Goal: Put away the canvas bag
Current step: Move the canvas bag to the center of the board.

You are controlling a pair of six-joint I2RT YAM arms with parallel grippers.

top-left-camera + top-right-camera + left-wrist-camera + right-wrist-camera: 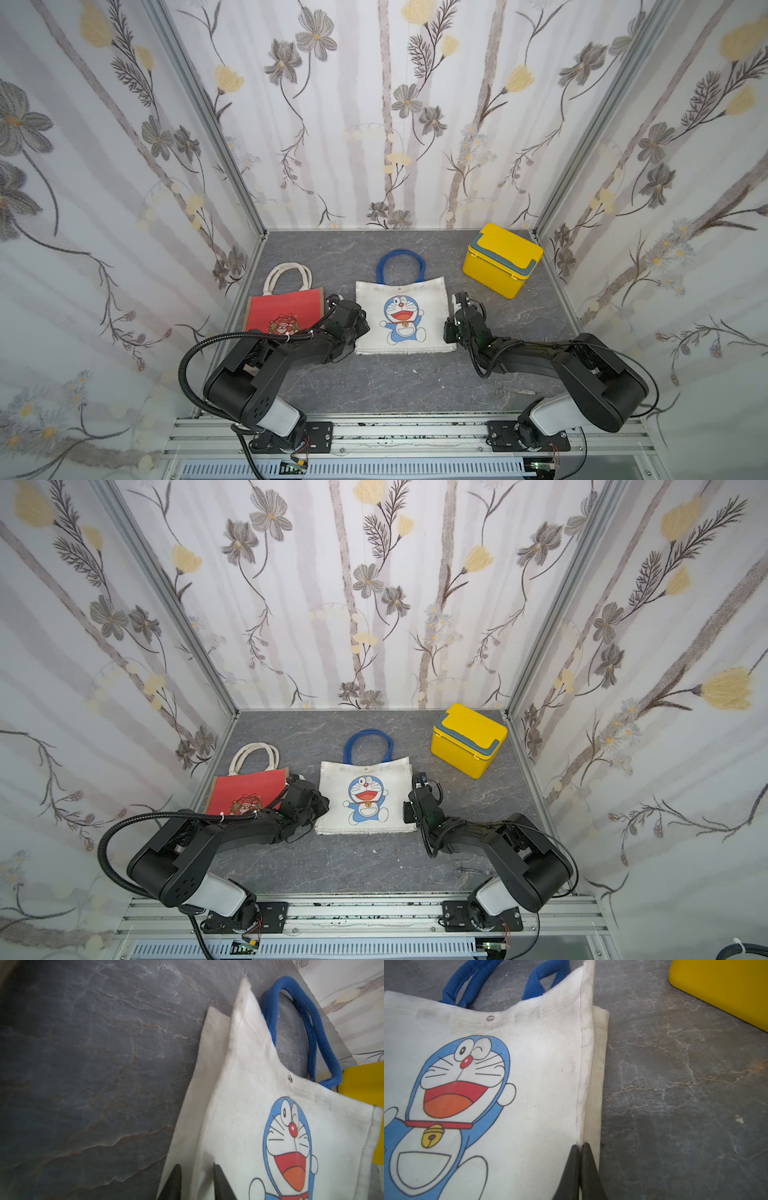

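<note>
The canvas bag (pixel 403 316) (pixel 365 796) is white, with a blue cartoon cat print and blue handles (pixel 401 264). It lies flat in the middle of the grey table. My left gripper (pixel 353 322) (pixel 196 1165) is at the bag's left edge. Its jaws stand open, one finger on each side of the side seam (pixel 207 1126). My right gripper (pixel 453 328) (pixel 580 1145) is at the bag's right edge, shut on the side seam (pixel 584 1084) near the bottom corner.
A red bag (pixel 284 311) with cream handles lies to the left, partly under my left arm. A closed yellow box (pixel 500 259) stands at the back right. Small scissors (pixel 509 388) lie near the front right. Patterned walls enclose three sides.
</note>
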